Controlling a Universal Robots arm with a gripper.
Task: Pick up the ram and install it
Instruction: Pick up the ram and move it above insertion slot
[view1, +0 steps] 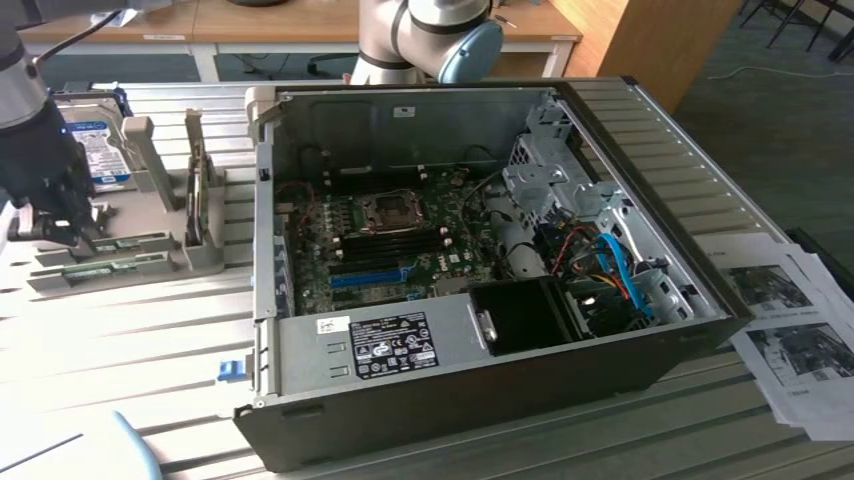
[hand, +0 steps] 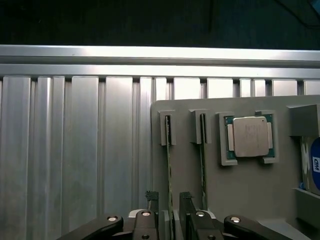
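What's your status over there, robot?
Gripper open, straddling one ram stick in grey holder. Not gripped yet. Second stick close beside.

No legible text, print on case sticker (view1: 387, 345), hard drive label (view1: 91, 150), paper sheets (view1: 790, 325) unreadable

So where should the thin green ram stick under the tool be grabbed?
Likely by its two flat faces, coming straight down from above. The ram stands on its long edge in the grey holder, end tucked in a slot, so its upper edge is the free part. The open tool straddles it that way.
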